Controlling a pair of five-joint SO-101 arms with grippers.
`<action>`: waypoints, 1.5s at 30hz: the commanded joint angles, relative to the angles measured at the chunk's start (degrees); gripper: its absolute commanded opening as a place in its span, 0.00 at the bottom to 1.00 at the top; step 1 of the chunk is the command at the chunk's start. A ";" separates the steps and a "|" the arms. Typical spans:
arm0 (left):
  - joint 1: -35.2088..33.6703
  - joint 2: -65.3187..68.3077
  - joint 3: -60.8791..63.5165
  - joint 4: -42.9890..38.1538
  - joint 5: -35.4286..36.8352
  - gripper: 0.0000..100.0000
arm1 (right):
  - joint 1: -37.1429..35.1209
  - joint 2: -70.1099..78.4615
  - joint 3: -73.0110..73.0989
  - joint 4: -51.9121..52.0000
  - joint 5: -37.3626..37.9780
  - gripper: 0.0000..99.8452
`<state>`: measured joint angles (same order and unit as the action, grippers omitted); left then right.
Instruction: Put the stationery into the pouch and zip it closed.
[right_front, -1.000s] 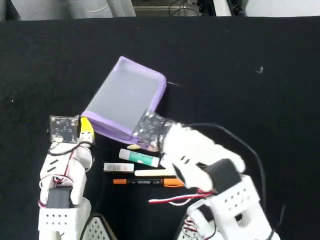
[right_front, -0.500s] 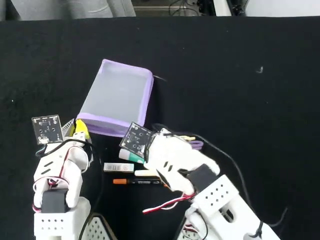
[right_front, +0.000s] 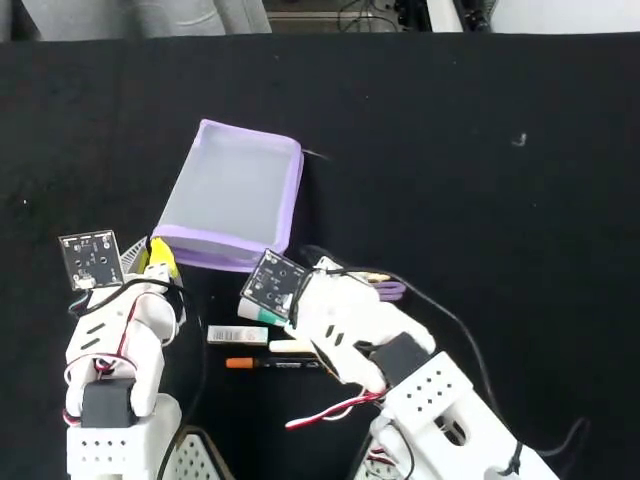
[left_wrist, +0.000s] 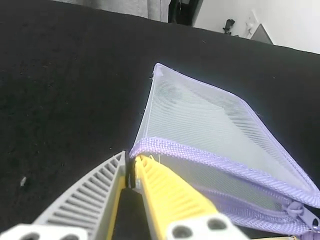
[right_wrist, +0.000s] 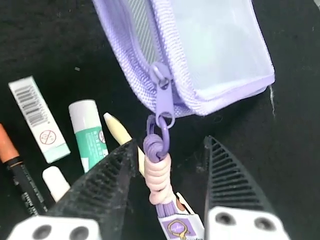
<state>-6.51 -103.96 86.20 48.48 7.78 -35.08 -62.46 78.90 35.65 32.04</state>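
The pouch is on the black counter with its near edge held up, between the two arms and a little beyond them. The left claw is pressed together on one near corner of the pouch and pinches its purple edge there. The right claw is at the other near corner, and its fingers are spread. The zipper pull sits at this corner of the pouch. A purple cord hangs from it and lies between the two open fingers, touching neither. Just beside the right claw, outside the pouch, the stationery lies on the counter: a glue stick, an eraser and an orange pen.
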 joint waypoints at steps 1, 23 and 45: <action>-0.57 -0.44 -4.18 0.18 0.79 0.03 | -0.44 1.98 0.04 -4.40 -0.35 0.20; -0.57 -0.44 -3.91 -0.26 0.44 0.03 | 7.38 8.31 -8.66 2.20 0.09 0.03; -2.42 -0.44 -3.56 -1.58 0.53 0.03 | 11.69 -3.38 -10.77 13.89 4.40 0.01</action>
<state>-7.82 -103.96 86.11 48.57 7.78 -21.63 -64.57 69.41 51.30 39.96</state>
